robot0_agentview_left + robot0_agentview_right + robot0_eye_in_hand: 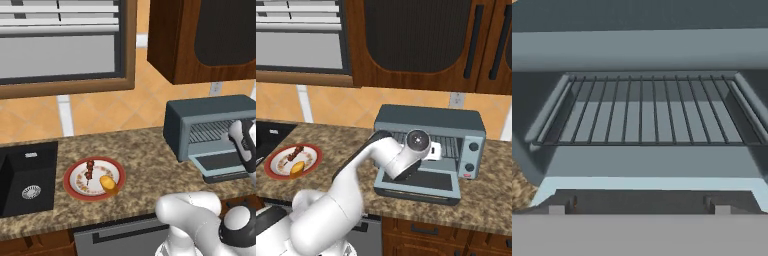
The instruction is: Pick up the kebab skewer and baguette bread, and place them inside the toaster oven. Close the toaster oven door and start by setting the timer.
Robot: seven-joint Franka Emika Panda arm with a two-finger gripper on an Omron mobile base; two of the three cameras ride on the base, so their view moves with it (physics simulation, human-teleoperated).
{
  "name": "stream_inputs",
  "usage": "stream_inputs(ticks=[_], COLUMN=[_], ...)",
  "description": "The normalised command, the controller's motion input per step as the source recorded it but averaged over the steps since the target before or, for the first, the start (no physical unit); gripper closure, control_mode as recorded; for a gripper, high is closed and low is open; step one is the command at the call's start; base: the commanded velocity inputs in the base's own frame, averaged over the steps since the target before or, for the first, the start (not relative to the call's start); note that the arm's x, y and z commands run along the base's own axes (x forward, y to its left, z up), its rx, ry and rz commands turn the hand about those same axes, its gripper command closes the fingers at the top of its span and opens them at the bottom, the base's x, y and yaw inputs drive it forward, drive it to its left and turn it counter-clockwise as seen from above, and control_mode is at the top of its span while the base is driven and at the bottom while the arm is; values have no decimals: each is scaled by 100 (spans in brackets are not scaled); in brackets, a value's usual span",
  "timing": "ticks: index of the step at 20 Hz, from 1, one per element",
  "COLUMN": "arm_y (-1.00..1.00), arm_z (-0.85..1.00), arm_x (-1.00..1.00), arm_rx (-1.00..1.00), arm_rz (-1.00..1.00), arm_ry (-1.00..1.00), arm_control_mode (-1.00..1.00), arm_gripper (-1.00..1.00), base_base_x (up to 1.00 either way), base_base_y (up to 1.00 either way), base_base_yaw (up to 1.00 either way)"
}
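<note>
Speckled brown granite counter (145, 150) carries the boxy blue-grey toaster oven (210, 117), its dark-windowed door (222, 164) folded down flat. Well left of the oven, a red-rimmed white plate (75, 192) holds the thin kebab skewer with dark red chunks (89, 170) and the small golden baguette loaf (108, 183), side by side. Likely light: pinch the stiff skewer mid-stick, the crusty loaf across its middle. The two-finger gripper (434, 151), spread wide and empty, hangs at the oven's mouth. Hand view reveals the bare wire rack (642, 110); right base view shows the knobs (472, 157).
</note>
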Motion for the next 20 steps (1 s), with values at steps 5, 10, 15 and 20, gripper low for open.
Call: stream_inputs(ticks=[5,10,15,20], arm_y=[-27,-15,-7,-4], arm_z=[-30,-3,-1,-21], arm_x=[45,54,42,17], arm_rx=[0,0,0,0], arm_rz=[0,0,0,0], arm_ry=[-14,0,0,-6], arm_control_mode=[-100,-100,-100,-100], arm_gripper=[-100,-100,-100,-100], base_base_x=[0,0,0,0], base_base_y=[0,0,0,0], base_base_yaw=[0,0,0,0])
